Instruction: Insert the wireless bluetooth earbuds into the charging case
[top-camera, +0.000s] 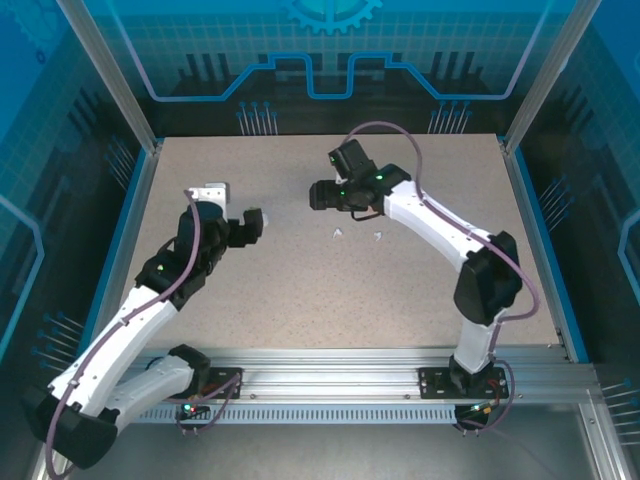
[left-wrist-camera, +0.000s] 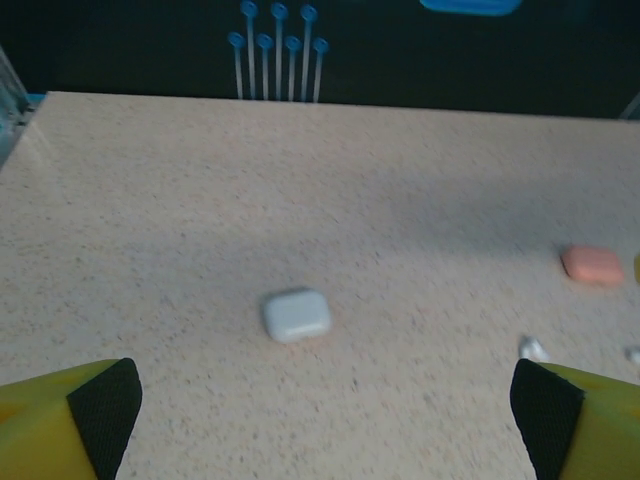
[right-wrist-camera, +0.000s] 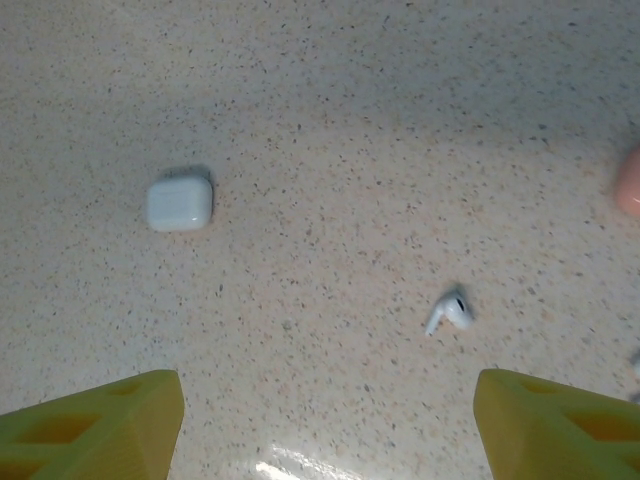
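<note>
Jaws on both arms gape, empty; white earbud (right-wrist-camera: 450, 310) at lower right, seemingly loose, could skid if clipped off-centre.

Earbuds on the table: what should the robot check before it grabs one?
1. Right gripper open and empty: ok.
2. Left gripper open and empty: ok.
3. White earbud lying free, ahead of the right gripper: ok.
4. White case lid open: not ok, looks shut.
5. Pink case lid open: not ok, looks shut.
</note>
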